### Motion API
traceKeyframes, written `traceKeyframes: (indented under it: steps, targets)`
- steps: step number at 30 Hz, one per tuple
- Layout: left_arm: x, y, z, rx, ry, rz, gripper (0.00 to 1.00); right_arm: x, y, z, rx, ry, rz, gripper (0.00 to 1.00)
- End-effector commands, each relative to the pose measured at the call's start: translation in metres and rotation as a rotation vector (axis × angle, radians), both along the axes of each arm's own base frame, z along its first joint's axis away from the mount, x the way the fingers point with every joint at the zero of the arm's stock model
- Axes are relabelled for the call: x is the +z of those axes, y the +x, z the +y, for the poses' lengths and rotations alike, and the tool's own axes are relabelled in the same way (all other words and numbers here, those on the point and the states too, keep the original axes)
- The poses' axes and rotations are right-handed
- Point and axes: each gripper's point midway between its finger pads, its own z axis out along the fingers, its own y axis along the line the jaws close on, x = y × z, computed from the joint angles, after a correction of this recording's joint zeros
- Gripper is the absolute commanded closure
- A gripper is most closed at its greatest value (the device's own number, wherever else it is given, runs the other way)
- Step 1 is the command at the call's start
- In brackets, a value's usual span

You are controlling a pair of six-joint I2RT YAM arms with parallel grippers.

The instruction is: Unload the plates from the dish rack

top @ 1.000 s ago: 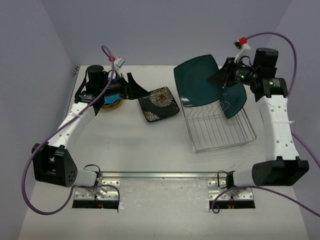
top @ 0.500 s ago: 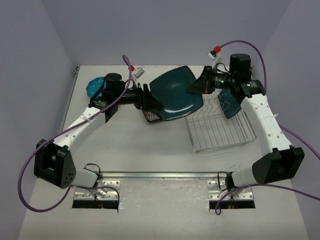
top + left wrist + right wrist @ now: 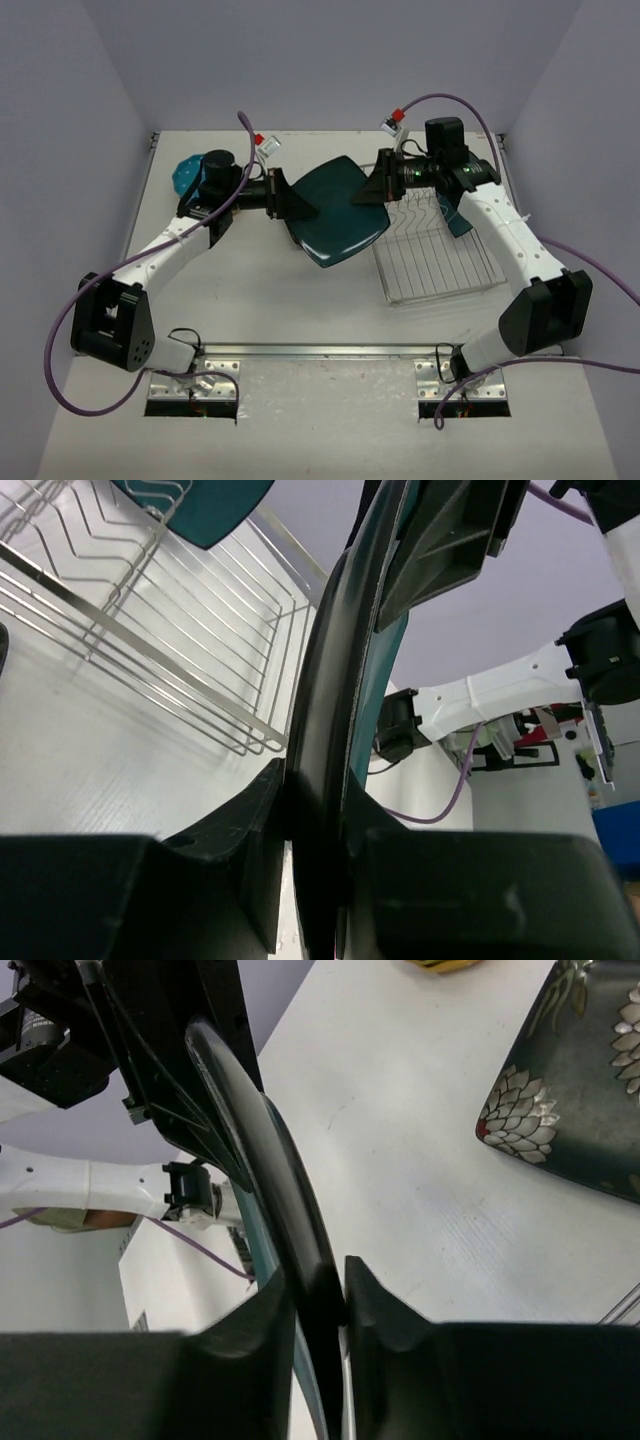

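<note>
Left of the dish rack (image 3: 440, 262), in the top view, one dark teal plate (image 3: 335, 215) is held tilted, face up, its gripped axis running left to right. Its left edge is pinched by the left gripper (image 3: 298, 203), its right edge by the right gripper (image 3: 366, 192). A second teal plate (image 3: 457, 212) is stood in the rack, and one blue plate (image 3: 185, 175) is seen well left of the rack.

From the left wrist, the held rim is seen edge-on, clamped.

From the right wrist, the rim is likewise clamped, and one black floral plate (image 3: 575, 1090) is laid flat on the table (image 3: 400, 1140).
</note>
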Motion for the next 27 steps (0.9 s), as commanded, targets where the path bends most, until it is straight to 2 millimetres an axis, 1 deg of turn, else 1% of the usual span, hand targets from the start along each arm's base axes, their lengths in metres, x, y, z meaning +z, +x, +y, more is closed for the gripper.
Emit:
traceKeyframes:
  steps: [1,2,3,4,6,8,9,10,11,13,14,15,17,19,20,21,22,26,27]
  targets:
    - [-0.017,0.007,0.026,0.048,-0.003,0.057,1.0,0.03,0.02,-0.003,-0.085,-0.002,-0.114,0.67]
    - [-0.026,0.011,0.036,0.072,0.004,0.087,1.0,0.027,0.023,-0.005,-0.106,-0.015,-0.118,0.65]
    - [-0.032,0.014,0.041,0.086,0.01,0.11,1.0,0.024,0.026,-0.006,-0.119,-0.025,-0.117,0.65]
    - [-0.037,0.017,0.046,0.099,0.014,0.127,1.0,0.022,0.029,-0.008,-0.134,-0.034,-0.115,0.62]
    - [-0.042,0.025,0.055,0.119,0.015,0.139,1.0,0.017,0.035,-0.011,-0.165,-0.052,-0.108,0.48]
    - [-0.043,0.033,0.057,0.124,0.008,0.155,1.0,0.013,0.046,-0.016,-0.22,-0.083,-0.11,0.22]
    - [-0.04,0.038,0.059,0.132,0.006,0.152,1.0,0.012,0.05,-0.02,-0.246,-0.097,-0.11,0.15]
    - [-0.036,0.044,0.062,0.144,0.006,0.14,1.0,0.011,0.052,-0.022,-0.259,-0.105,-0.109,0.13]
    - [-0.036,0.057,0.066,0.176,0.017,0.133,1.0,0.012,0.06,-0.03,-0.305,-0.126,-0.119,0.09]
    - [-0.05,0.088,0.075,0.251,0.093,0.13,1.0,0.017,0.069,-0.042,-0.355,-0.136,-0.134,0.07]
    - [-0.049,0.095,0.076,0.261,0.119,0.134,1.0,0.018,0.069,-0.044,-0.358,-0.133,-0.134,0.07]
    - [-0.054,0.104,0.078,0.27,0.139,0.145,1.0,0.018,0.07,-0.047,-0.363,-0.13,-0.133,0.07]
    - [-0.07,0.124,0.08,0.287,0.173,0.171,1.0,0.019,0.07,-0.054,-0.374,-0.124,-0.127,0.07]
    - [-0.075,0.14,0.08,0.283,0.201,0.181,1.0,0.02,0.069,-0.059,-0.381,-0.122,-0.129,0.07]
    - [-0.092,0.147,0.081,0.281,0.231,0.2,1.0,0.018,0.069,-0.063,-0.389,-0.124,-0.128,0.07]
    - [-0.096,0.151,0.082,0.278,0.245,0.208,1.0,0.016,0.069,-0.065,-0.393,-0.126,-0.123,0.07]
    - [-0.095,0.157,0.082,0.272,0.254,0.207,1.0,0.018,0.068,-0.066,-0.391,-0.121,-0.125,0.07]
    - [-0.12,0.172,0.082,0.225,0.296,0.223,1.0,0.012,0.067,-0.073,-0.397,-0.118,-0.107,0.07]
    - [-0.123,0.174,0.081,0.21,0.296,0.223,1.0,0.011,0.067,-0.074,-0.398,-0.118,-0.104,0.07]
